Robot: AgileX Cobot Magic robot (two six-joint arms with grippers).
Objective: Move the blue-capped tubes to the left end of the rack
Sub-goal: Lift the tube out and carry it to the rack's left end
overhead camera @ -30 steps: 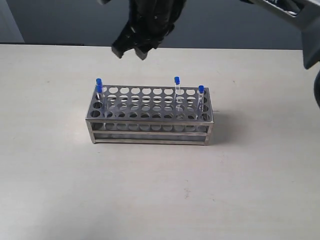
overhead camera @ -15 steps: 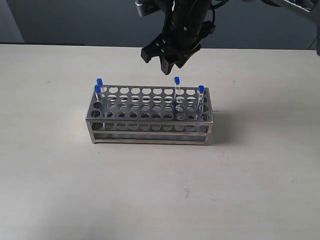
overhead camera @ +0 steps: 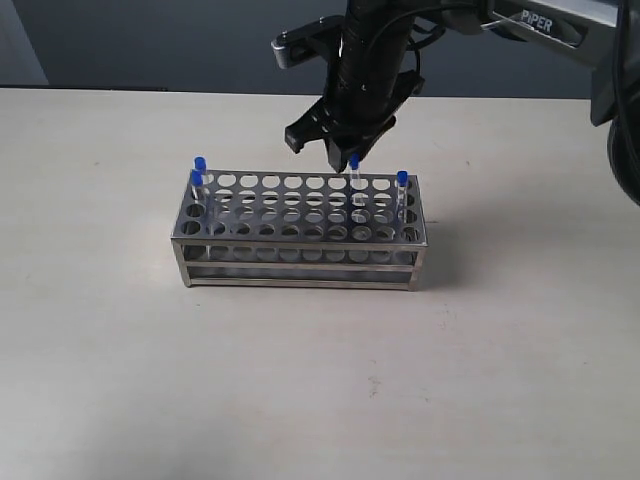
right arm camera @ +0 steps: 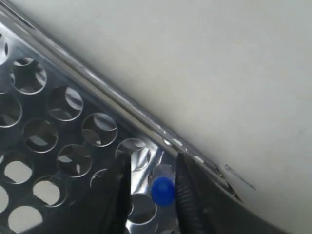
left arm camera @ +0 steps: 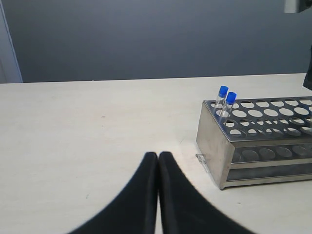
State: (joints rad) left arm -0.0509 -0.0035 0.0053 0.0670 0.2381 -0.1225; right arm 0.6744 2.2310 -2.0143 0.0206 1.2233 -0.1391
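The steel rack (overhead camera: 300, 240) stands mid-table. Two blue-capped tubes (overhead camera: 197, 172) sit at its left end, also seen in the left wrist view as two blue-capped tubes (left arm camera: 226, 95) at the far left corner of the rack (left arm camera: 214, 141). A third tube (overhead camera: 354, 163) stands in the back row toward the right, a fourth (overhead camera: 402, 181) at the right end. My right gripper (overhead camera: 342, 156) hangs low over the third tube, open, its jaws either side of the blue cap (right arm camera: 163, 190); right gripper (right arm camera: 152, 163). My left gripper (left arm camera: 158, 156) is shut and empty over bare table beside the rack.
The rack's top plate (right arm camera: 68, 141) has many free holes. The pale table (overhead camera: 320, 380) lies bare around the rack, and a dark wall runs behind it. The right arm (overhead camera: 370, 60) reaches in from the back right.
The right gripper has swung right from above the rack's back-left side and come down over the back-row tube, so the cap now sits between its jaws. Tubes and rack have not moved.
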